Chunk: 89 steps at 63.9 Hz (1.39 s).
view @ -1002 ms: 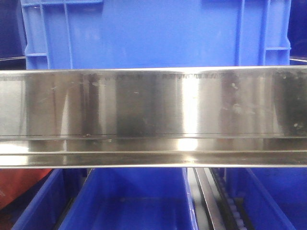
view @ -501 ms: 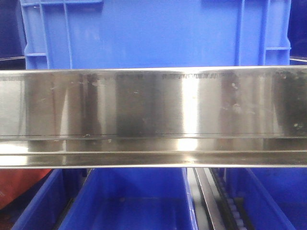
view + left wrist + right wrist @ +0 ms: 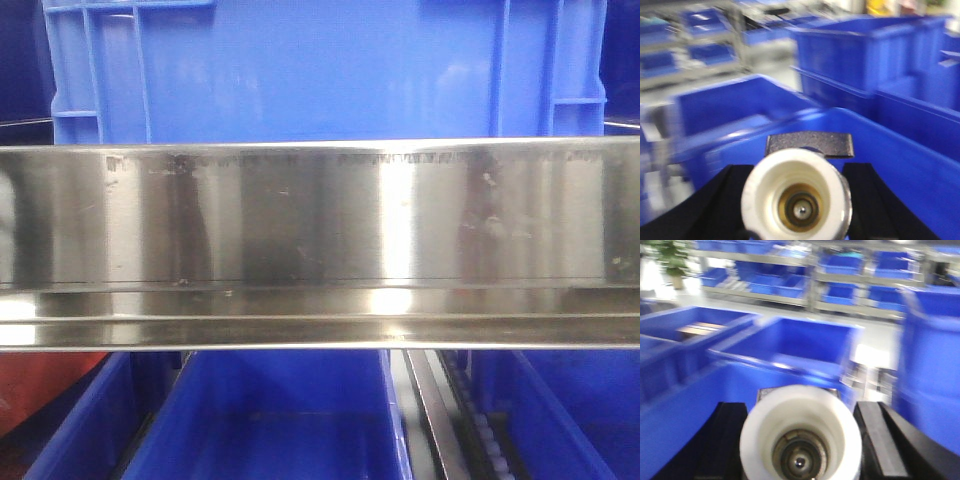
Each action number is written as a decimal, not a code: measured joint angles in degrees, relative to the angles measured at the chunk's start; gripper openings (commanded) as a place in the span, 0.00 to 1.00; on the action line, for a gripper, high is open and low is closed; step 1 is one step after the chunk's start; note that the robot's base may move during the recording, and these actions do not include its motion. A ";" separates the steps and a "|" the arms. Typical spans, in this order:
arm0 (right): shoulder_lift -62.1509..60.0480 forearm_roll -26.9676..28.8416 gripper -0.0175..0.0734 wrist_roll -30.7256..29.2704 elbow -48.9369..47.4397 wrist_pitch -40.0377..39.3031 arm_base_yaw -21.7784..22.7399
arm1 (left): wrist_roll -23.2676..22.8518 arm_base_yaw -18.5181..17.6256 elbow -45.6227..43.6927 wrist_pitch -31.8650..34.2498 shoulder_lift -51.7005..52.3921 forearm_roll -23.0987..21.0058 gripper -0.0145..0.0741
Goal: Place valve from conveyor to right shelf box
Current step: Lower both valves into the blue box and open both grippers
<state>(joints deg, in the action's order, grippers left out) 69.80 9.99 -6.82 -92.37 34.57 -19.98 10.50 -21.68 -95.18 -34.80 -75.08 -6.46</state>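
**Both hands loaded, boxes below, no overview**

In the front view a brushed steel shelf beam (image 3: 320,230) spans the frame. A blue crate (image 3: 320,70) sits above it. Beneath it, left to right, are a red shape (image 3: 40,390) we cannot identify, an open blue bin (image 3: 280,420), a roller track (image 3: 470,420) and another blue bin (image 3: 570,410). Neither arm shows here, and the conveyor is in none of the views.

The left gripper (image 3: 797,169) has its black fingers (image 3: 715,205) closed against the sides of a valve (image 3: 796,202). The white cap faces the camera, the grey lever handle (image 3: 809,144) is on top, and a blue box wall (image 3: 900,165) lies just beyond.

The right gripper (image 3: 801,407) likewise has its fingers (image 3: 880,440) pressed to a second valve (image 3: 800,440), white cap foremost. An open blue box (image 3: 805,347) is ahead and shelf racks (image 3: 840,285) are behind.

We see several risks:

- **Slipping grip:** The grip is on a round, smooth body, so a valve may roll or slide between flat pads if an arm swings or stops sharply. Both wrist views are smeared.
- **Wrong box:** Many similar blue boxes stand close together, so a release could land in the wrong one.
- **Rim strike:** A low approach could knock a cap or the lever against a rim and lever the valve out of the grip.
- **No overview:** With the beam filling the front view, we have nothing to catch any of this.
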 measured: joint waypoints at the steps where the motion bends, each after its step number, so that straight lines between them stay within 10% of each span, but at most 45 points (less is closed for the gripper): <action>1: 1.04 0.00 0.02 0.00 -0.51 0.00 -0.44 | 0.00 -0.40 -0.96 -0.18 -1.12 0.00 0.04; 35: 21.51 0.64 0.17 0.00 -3.16 5.28 -4.69 | 0.00 -2.80 -9.19 -9.97 -26.06 0.02 0.05; 42: 24.03 0.64 0.31 0.00 -3.16 5.65 -4.69 | 0.00 -2.80 -9.19 -10.69 -27.24 0.14 0.20; 58: 25.78 0.64 0.69 0.00 -3.20 7.34 -4.69 | 0.00 -2.80 -9.86 -12.59 -28.02 0.03 0.87; 75: 21.52 0.68 0.68 0.00 -3.79 6.20 -4.69 | 0.00 -2.80 -14.33 -16.52 -27.53 0.03 0.56; 89: 14.06 0.68 0.21 0.00 -3.90 8.63 -4.69 | 0.00 -2.80 -18.45 -24.13 -22.26 0.19 0.09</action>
<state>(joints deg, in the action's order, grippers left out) 83.86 10.68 -6.82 -96.28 43.20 -24.67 10.50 -24.47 -113.63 -58.93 -97.35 -6.27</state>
